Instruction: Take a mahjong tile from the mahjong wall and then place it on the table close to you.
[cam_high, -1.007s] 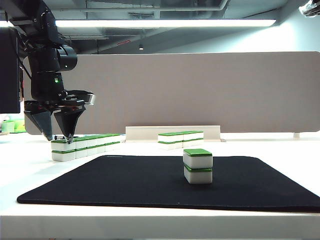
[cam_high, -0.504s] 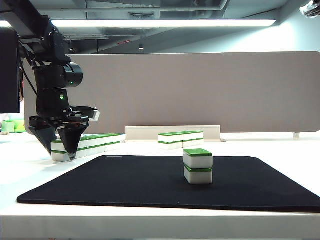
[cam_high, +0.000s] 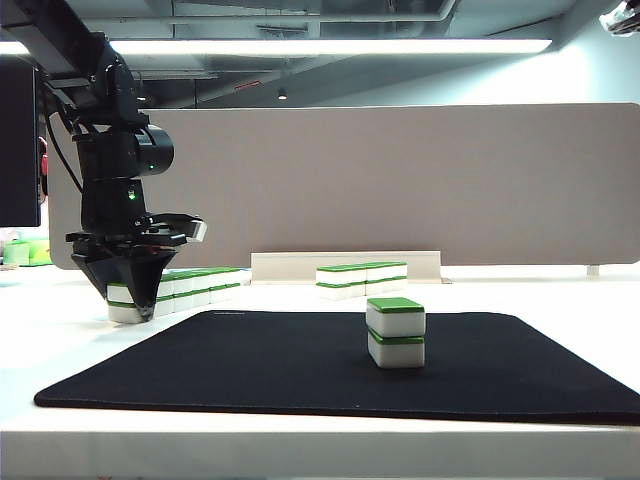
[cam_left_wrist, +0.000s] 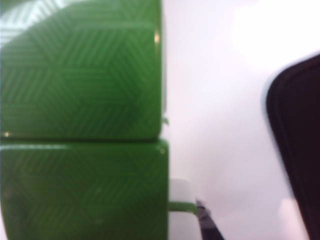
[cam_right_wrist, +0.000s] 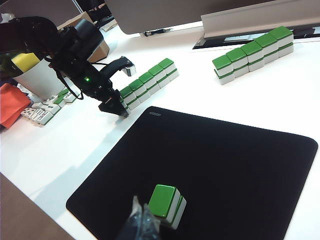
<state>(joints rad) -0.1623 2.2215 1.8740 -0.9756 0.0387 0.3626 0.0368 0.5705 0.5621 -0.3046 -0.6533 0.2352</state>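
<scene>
The mahjong wall (cam_high: 200, 283) (cam_right_wrist: 150, 80) runs back along the left of the white table (cam_high: 60, 330), stacked two high. My left gripper (cam_high: 135, 300) (cam_right_wrist: 119, 109) points down over its near end. Its fingers are drawn in around both stacked end mahjong tiles (cam_high: 122, 293), which still sit in the wall. In the left wrist view green tile tops (cam_left_wrist: 85, 75) fill the left half of the picture and one fingertip (cam_left_wrist: 204, 220) shows beside the tile's edge. My right gripper (cam_right_wrist: 141, 212) is shut and empty, well above the table. It is out of the exterior view.
A black mat (cam_high: 280, 370) covers the table's middle and bears the two-tile stack (cam_high: 396, 332). A shorter tile row (cam_high: 362, 278) (cam_right_wrist: 252, 52) lies at the back. Loose tiles (cam_right_wrist: 37, 116), a white cup (cam_right_wrist: 35, 80) and an orange cloth (cam_right_wrist: 10, 105) sit far left.
My left gripper has come down onto the near end of the wall and its fingers have drawn together around both stacked end tiles. The stack on the mat has not moved.
</scene>
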